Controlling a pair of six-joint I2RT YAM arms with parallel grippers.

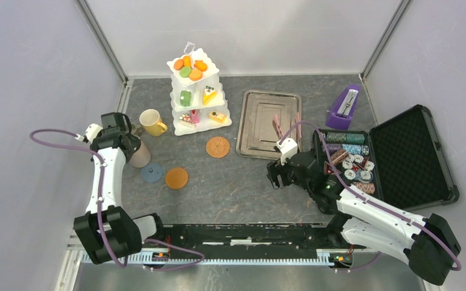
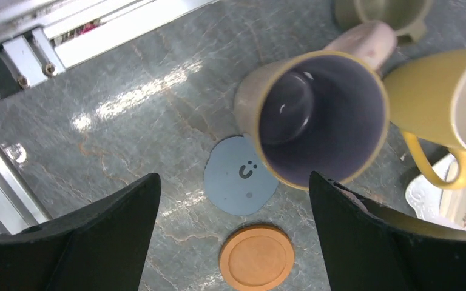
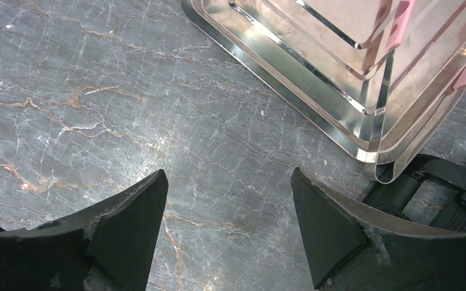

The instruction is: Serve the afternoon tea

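Marbled tabletop: mugs crowd the spread left claw; tray, chip case flank the spread right claw.

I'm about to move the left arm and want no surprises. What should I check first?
1. Left fingers open and empty: ok.
2. Lilac-lined mug upright: ok.
3. That mug on the blue coaster: not ok, it stands beside it.
4. Orange coaster unoccupied: ok.
5. Right fingers open, holding nothing: ok.
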